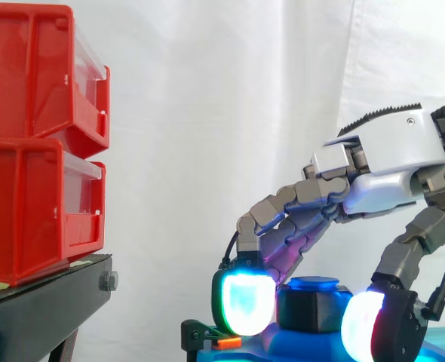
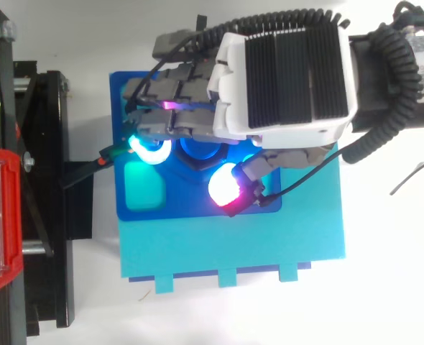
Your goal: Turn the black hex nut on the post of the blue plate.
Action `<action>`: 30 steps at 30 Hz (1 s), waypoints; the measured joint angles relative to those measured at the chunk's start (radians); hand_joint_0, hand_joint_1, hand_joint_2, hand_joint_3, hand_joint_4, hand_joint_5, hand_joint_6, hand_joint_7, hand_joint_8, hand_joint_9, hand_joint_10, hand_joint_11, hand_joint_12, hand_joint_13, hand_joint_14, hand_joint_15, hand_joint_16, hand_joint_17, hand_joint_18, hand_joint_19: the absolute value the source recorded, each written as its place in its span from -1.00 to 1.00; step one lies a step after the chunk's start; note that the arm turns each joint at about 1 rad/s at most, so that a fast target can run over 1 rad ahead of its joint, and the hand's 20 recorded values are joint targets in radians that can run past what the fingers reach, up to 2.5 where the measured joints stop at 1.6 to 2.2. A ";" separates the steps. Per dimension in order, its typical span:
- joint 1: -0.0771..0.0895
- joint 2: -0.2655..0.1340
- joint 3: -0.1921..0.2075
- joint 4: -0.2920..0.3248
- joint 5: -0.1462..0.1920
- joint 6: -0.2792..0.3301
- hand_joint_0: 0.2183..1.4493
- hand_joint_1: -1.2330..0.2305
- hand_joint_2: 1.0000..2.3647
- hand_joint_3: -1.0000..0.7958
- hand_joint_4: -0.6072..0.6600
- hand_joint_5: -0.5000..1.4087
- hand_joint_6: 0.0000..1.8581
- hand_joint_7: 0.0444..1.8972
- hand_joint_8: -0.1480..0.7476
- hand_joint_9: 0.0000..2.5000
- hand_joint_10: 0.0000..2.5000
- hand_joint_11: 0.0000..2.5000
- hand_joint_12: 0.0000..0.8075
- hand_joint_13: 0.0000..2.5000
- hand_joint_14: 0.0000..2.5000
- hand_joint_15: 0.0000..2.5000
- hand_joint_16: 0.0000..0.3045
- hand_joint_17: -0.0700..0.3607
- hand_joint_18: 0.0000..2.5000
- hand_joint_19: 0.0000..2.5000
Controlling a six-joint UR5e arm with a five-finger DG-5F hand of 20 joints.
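Observation:
The black hex nut (image 1: 311,309) sits on a blue post (image 1: 313,284) rising from the blue plate (image 2: 149,205). From the right, my hand (image 1: 388,162) reaches over it, palm above the post. Its fingers curl down round the nut. One glowing cyan fingertip (image 1: 243,302) presses at the nut's left side and the thumb's white-red pad (image 1: 366,326) at its right side. In the top view the hand (image 2: 284,79) covers the far part of the nut (image 2: 197,154), whose near part shows between the glowing pads.
Two stacked red bins (image 1: 34,143) stand on a black stand (image 1: 41,302) at the left. The blue plate rests on a larger cyan base (image 2: 269,244). A small black clamp with an orange tip (image 1: 228,342) sits at the plate's left edge.

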 measured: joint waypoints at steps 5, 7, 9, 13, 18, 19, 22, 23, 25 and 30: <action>0.000 -0.012 0.003 -0.003 -0.006 0.002 -0.53 -0.53 -1.00 -0.44 0.32 -0.70 -0.46 0.00 -0.12 -0.68 -1.00 -1.00 -0.06 -0.54 -0.99 -0.86 -0.68 -0.17 -0.63 -0.81; 0.000 -0.014 0.008 -0.012 -0.009 0.002 -0.53 -0.52 -1.00 -0.44 0.33 -0.70 -0.46 0.00 -0.12 -0.68 -1.00 -1.00 -0.06 -0.54 -0.99 -0.86 -0.68 -0.17 -0.63 -0.81; -0.001 -0.014 0.014 -0.021 -0.011 0.002 -0.53 -0.52 -1.00 -0.44 0.33 -0.70 -0.46 0.01 -0.12 -0.68 -1.00 -1.00 -0.06 -0.54 -0.99 -0.86 -0.68 -0.17 -0.63 -0.80; -0.001 -0.016 0.028 -0.040 -0.012 0.002 -0.53 -0.51 -1.00 -0.44 0.33 -0.70 -0.46 0.01 -0.12 -0.68 -1.00 -1.00 -0.06 -0.54 -0.99 -0.86 -0.68 -0.17 -0.63 -0.80; -0.002 -0.015 0.034 -0.049 -0.013 0.000 -0.54 -0.49 -1.00 -0.44 0.33 -0.70 -0.46 0.01 -0.11 -0.68 -1.00 -1.00 -0.06 -0.54 -0.99 -0.86 -0.68 -0.17 -0.63 -0.81; -0.002 -0.014 0.035 -0.050 -0.013 -0.002 -0.54 -0.49 -1.00 -0.44 0.34 -0.70 -0.46 0.00 -0.11 -0.68 -1.00 -1.00 -0.06 -0.54 -0.99 -0.86 -0.68 -0.17 -0.63 -0.81; -0.002 -0.014 0.048 -0.061 -0.012 -0.014 -0.54 -0.48 -1.00 -0.44 0.34 -0.70 -0.46 0.01 -0.11 -0.68 -1.00 -1.00 -0.06 -0.54 -0.99 -0.86 -0.68 -0.17 -0.63 -0.80; -0.002 -0.014 0.053 -0.066 -0.013 -0.017 -0.54 -0.48 -1.00 -0.44 0.33 -0.70 -0.46 0.00 -0.11 -0.68 -1.00 -1.00 -0.06 -0.54 -0.99 -0.86 -0.68 -0.17 -0.63 -0.81; -0.002 -0.014 0.065 -0.083 -0.013 -0.029 -0.54 -0.48 -1.00 -0.44 0.34 -0.70 -0.46 0.01 -0.11 -0.68 -1.00 -1.00 -0.06 -0.54 -0.99 -0.86 -0.68 -0.17 -0.63 -0.81; 0.000 -0.014 0.084 -0.112 -0.013 -0.044 -0.54 -0.48 -1.00 -0.44 0.34 -0.70 -0.46 0.00 -0.11 -0.68 -1.00 -1.00 -0.05 -0.54 -0.99 -0.86 -0.68 -0.16 -0.63 -0.80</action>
